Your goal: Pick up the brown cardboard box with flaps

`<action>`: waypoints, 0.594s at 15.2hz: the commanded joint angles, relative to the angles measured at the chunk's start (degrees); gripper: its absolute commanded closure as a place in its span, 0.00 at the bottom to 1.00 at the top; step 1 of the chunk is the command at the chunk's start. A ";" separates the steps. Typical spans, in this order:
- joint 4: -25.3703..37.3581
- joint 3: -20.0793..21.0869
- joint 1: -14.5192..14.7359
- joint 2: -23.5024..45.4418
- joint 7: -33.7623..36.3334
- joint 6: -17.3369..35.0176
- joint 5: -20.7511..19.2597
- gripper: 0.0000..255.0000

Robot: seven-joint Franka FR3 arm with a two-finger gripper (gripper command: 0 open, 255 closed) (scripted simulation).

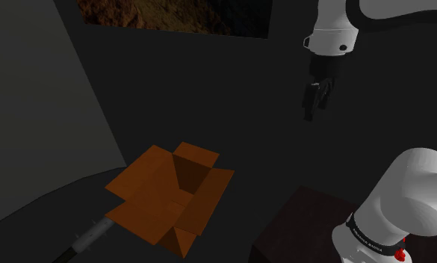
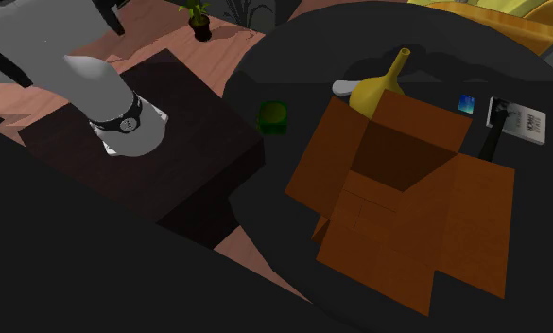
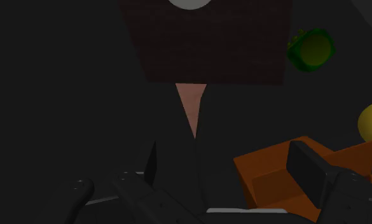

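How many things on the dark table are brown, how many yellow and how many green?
Brown: 1, the open box
Yellow: 1, the long-necked bottle
Green: 1, the small cup
Total: 3

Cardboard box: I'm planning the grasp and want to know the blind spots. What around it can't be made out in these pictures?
Brown box: part of the inner floor, hidden by its own walls, both exterior views.
Yellow vase: base behind the box's back flap, second exterior view.
White card: print too small to read, same view.
Grey tool: end cut off by the shoulder view's bottom edge.
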 commanded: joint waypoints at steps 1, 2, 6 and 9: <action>0.00 0.00 0.00 0.00 0.00 0.00 0.00 0.00; -1.04 0.73 0.01 0.73 1.08 1.95 0.66 0.00; -4.40 3.70 0.06 4.58 5.25 9.98 3.14 0.00; -6.02 5.95 0.08 8.48 8.26 16.17 4.74 0.00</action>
